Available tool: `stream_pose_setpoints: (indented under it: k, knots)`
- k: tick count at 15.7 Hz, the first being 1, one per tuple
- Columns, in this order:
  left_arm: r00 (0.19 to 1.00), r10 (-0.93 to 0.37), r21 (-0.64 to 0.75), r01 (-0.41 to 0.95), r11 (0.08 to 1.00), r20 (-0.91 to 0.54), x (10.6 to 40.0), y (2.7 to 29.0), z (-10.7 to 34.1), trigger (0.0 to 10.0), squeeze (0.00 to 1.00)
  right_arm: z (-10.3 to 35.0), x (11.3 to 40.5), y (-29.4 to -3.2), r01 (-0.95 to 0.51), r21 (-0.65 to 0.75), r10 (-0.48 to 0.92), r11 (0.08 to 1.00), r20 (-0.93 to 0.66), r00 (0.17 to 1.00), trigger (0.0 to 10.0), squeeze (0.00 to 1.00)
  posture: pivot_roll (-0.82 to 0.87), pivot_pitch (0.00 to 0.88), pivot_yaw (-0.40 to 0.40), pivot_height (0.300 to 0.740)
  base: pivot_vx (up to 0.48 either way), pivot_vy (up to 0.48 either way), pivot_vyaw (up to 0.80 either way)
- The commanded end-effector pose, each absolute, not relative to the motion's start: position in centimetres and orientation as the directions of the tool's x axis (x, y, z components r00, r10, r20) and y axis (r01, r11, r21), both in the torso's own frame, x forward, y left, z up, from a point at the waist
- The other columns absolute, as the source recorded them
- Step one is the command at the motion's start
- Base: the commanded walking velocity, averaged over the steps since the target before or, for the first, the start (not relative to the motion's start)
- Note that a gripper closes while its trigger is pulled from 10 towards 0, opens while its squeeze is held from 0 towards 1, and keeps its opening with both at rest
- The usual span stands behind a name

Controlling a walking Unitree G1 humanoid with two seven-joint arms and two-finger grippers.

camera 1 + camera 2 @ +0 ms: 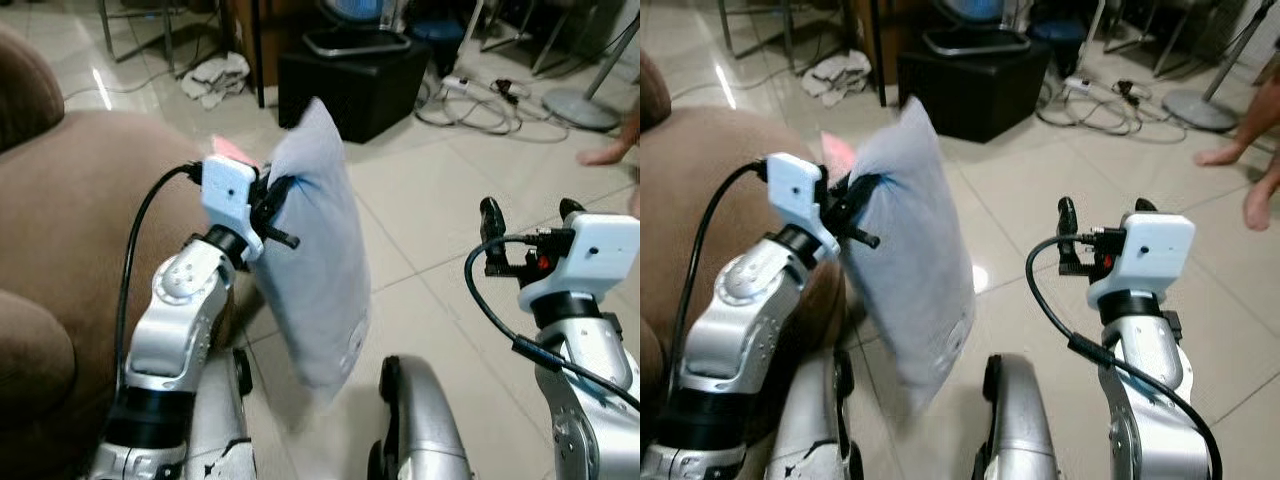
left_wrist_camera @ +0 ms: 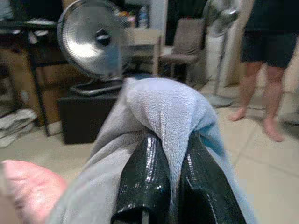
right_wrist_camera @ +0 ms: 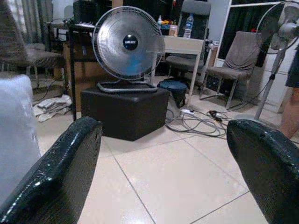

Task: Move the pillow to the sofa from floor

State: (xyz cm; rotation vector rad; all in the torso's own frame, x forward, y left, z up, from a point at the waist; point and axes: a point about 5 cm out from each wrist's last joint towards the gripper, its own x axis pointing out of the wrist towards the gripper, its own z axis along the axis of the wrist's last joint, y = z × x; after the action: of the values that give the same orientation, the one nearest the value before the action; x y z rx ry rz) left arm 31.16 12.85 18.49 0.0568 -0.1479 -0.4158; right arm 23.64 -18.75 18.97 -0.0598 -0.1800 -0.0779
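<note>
The left gripper (image 1: 283, 212) is pinching the pillow (image 1: 318, 260) by its top edge so it's hanging lengthwise off the floor, just right of the sofa (image 1: 70, 200), while the right gripper (image 1: 530, 222) is idling wide open.

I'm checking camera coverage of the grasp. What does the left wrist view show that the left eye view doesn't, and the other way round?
Left wrist view: the left tool's fingers pinching a fold of the pillow, and a person's legs.

Left eye view: the brown sofa beside the left arm, the pillow hanging above the tiled floor, and the open right tool.

Both: the grey pillow, the black box under the fan, and the floor.
</note>
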Motion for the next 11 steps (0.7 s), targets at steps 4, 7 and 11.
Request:
stream_pose_setpoints:
  k: [4,7,11]
  knots:
    - [0.909,-0.384,0.135,0.365,0.921,0.163,31.3,12.6,19.2,10.0,0.00,18.5,23.9,-19.1,0.100,-0.070,-0.089,0.993,0.148,0.985,10.0,0.00,0.04,0.000,-0.076,0.635,0.000,0.000,0.00]
    - [0.957,-0.267,0.174,0.245,0.954,0.113,31.9,13.7,17.9,10.0,0.00,18.1,24.0,-19.1,0.089,-0.066,-0.080,0.994,0.131,0.988,10.0,0.00,0.04,0.000,-0.089,0.665,0.000,0.000,0.00]
    - [0.957,-0.253,0.187,0.225,0.956,0.140,31.8,13.4,18.1,10.0,0.00,17.4,24.5,-18.3,0.050,-0.056,-0.043,0.997,0.107,0.993,10.0,0.00,0.05,0.000,-0.102,0.700,0.000,0.000,0.00]
